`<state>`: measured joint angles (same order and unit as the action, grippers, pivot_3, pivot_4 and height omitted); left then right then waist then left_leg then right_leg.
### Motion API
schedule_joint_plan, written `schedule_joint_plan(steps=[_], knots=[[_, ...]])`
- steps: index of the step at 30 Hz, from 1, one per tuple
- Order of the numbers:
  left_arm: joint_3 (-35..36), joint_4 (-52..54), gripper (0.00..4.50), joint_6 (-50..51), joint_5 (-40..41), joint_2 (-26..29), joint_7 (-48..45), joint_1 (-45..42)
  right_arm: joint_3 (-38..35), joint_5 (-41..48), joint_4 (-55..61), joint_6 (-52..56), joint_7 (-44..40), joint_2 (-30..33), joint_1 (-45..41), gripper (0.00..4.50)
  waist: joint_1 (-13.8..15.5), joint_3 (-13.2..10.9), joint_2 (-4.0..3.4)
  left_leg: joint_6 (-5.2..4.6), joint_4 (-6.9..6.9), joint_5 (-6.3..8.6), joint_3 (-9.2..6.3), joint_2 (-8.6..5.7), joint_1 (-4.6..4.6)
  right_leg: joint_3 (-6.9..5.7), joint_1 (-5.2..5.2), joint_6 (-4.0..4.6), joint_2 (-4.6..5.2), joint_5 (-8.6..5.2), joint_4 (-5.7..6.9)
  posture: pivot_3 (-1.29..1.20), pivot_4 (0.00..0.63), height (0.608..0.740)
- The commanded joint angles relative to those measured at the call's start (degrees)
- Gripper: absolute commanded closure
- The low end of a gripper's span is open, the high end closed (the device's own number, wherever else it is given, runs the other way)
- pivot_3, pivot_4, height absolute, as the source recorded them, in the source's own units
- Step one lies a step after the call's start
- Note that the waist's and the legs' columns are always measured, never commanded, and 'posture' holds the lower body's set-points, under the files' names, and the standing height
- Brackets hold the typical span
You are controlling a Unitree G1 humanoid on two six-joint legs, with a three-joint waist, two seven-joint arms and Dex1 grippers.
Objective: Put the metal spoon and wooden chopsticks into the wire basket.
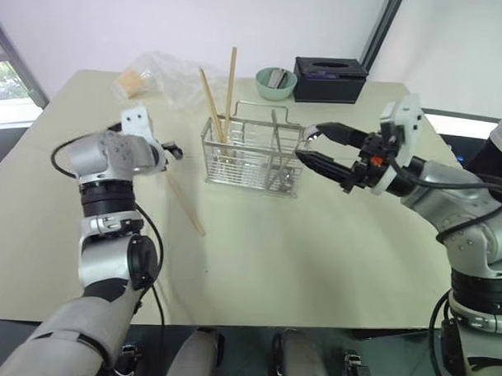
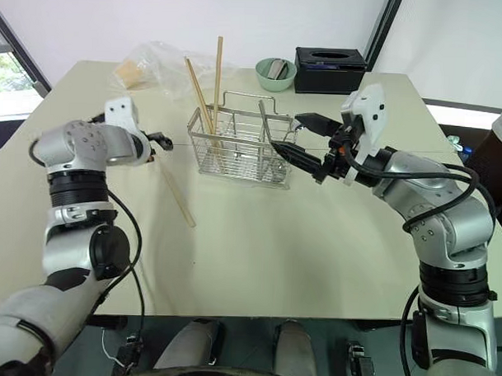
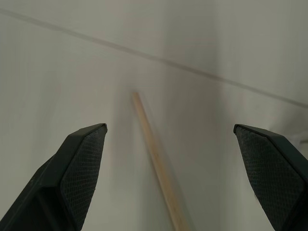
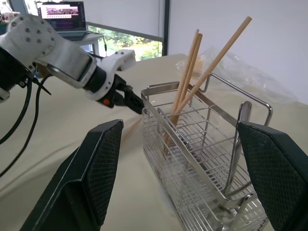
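Roughly two-thirds done, by my read. Starting at the left: my left gripper [image 2: 158, 140] hangs over the table [image 1: 314, 264] with its fingers [image 3: 79, 168] spread wide and empty, pointing down at the one loose chopstick [image 1: 187, 206], which lies flat on the table just left of the wire basket [image 1: 252, 155]. That stick is what remains. Three wooden chopsticks [image 4: 192, 72] already stand in the basket's left compartment, leaning. A metal handle, which I take for the metal spoon [image 1: 276, 131], stands upright in a right-hand compartment. At the right, my right gripper [image 1: 310, 145] sits level beside the basket's right end, fingers [image 4: 101, 168] wide, holding nothing. Open table around the loose stick; near edge well off.
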<state>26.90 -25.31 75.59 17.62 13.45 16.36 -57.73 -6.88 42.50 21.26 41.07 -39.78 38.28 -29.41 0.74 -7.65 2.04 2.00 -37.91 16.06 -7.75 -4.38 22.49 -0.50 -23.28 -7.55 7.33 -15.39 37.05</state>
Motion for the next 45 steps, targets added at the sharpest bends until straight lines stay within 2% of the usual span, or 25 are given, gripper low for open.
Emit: schedule_joint_plan(steps=[1, 9, 10, 12, 19, 26, 29, 32, 37, 40, 45], knots=[[1.9, -4.1, 0.05, -1.5, -1.5, -0.1, 1.9, -2.3, -0.4, 1.9, 3.9, 1.0, -2.0, 1.4, 1.3, 0.61, 0.0, 0.0, 0.00, 0.01, 0.00, 0.00, 0.00, 0.00, 0.00, 0.00, 0.00, 0.00, 0.00, 0.00, 0.00, 0.00, 0.150, 0.649], [1.4, -14.6, 0.05, -6.6, -2.7, -0.7, 1.8, -4.0, -2.3, 3.6, 7.2, 2.2, -2.2, 2.6, 4.9, 0.61, 0.1, 0.0, -0.04, 0.07, -0.01, -0.01, 0.06, 0.00, -0.10, 0.00, 0.12, -0.10, 0.06, 0.05, -0.01, 0.00, 0.150, 0.649], [1.6, -15.9, 0.28, -7.7, -2.7, -0.8, 1.8, -4.3, -2.3, 3.6, 7.4, 2.1, -1.9, 2.5, 5.2, 0.61, 0.1, 0.1, -0.07, 0.09, -0.01, -0.02, 0.06, 0.00, -0.11, 0.00, 0.13, -0.13, 0.06, 0.07, -0.01, 0.00, 0.150, 0.649], [1.6, -17.6, 0.82, -9.3, -2.5, -0.8, 1.5, -4.7, -2.4, 3.7, 7.9, 2.1, -1.3, 2.2, 5.6, 0.61, 0.2, 0.1, -0.12, 0.13, -0.01, -0.01, 0.05, 0.00, -0.12, -0.01, 0.16, -0.15, 0.06, 0.07, -0.01, 0.00, 0.150, 0.649], [1.9, -21.1, 4.34, -11.4, -2.5, 0.3, 2.1, -6.5, -2.9, 3.9, 8.0, 1.6, -0.2, 2.0, 6.3, 0.61, 1.1, 0.1, -0.11, 0.12, -0.03, -0.04, 0.06, -0.05, -0.10, -0.01, 0.15, -0.16, 0.12, 0.08, -0.04, 0.00, 0.150, 0.649], [1.8, -20.1, 4.43, -16.8, -3.8, 2.5, 3.6, -6.6, -2.8, 3.7, 6.9, 1.2, -0.2, 1.9, 5.7, 0.61, 1.5, 0.1, -0.07, 0.13, -0.03, -0.04, 0.09, -0.06, -0.04, -0.01, 0.07, -0.16, 0.14, 0.08, -0.05, 0.00, 0.150, 0.649], [0.8, -17.9, 4.43, -22.3, -4.5, 4.0, 2.6, -6.8, -2.8, 3.6, 6.3, 1.2, -0.6, 2.2, 5.4, 0.61, 1.3, 0.0, 0.00, 0.14, -0.02, -0.04, 0.09, 0.01, -0.03, -0.01, 0.01, -0.16, 0.07, 0.08, -0.04, 0.00, 0.150, 0.649], [4.1, -15.2, 4.43, -31.6, -1.9, 5.5, 1.7, -8.4, -3.1, 3.5, 5.5, 1.5, -1.4, 3.0, 4.9, 0.61, 1.3, 0.0, 0.00, 0.16, 0.00, -0.05, 0.10, 0.03, 0.01, 0.00, -0.05, -0.15, 0.06, 0.09, -0.05, 0.00, 0.150, 0.649], [8.0, -8.7, 4.43, -46.7, 6.7, 6.5, -10.6, -12.1, -4.0, 4.3, 5.5, 2.5, -1.8, 4.4, 3.8, 0.61, 1.6, 0.0, 0.05, 0.18, -0.01, -0.06, 0.11, 0.00, 0.19, -0.02, -0.13, -0.15, 0.13, 0.09, -0.11, 0.00, 0.150, 0.649], [8.4, -4.8, 4.43, -48.6, 11.7, 6.1, -16.2, -14.1, -5.1, 5.2, 6.2, 3.4, -1.7, 5.3, 3.7, 0.61, 1.6, 0.0, 0.07, 0.18, -0.10, -0.07, 0.07, -0.09, 0.38, -0.14, -0.16, -0.14, 0.27, 0.09, -0.15, 0.00, 0.150, 0.649], [4.0, -1.9, 4.43, -48.4, 14.5, 6.5, -24.6, -16.8, -6.5, 5.7, 7.5, 3.7, -0.8, 6.0, 5.1, 0.61, 1.4, 0.0, 0.04, 0.11, -0.11, -0.05, 0.09, -0.19, 0.36, -0.14, -0.14, -0.15, 0.32, 0.09, -0.18, 0.00, 0.150, 0.649]])
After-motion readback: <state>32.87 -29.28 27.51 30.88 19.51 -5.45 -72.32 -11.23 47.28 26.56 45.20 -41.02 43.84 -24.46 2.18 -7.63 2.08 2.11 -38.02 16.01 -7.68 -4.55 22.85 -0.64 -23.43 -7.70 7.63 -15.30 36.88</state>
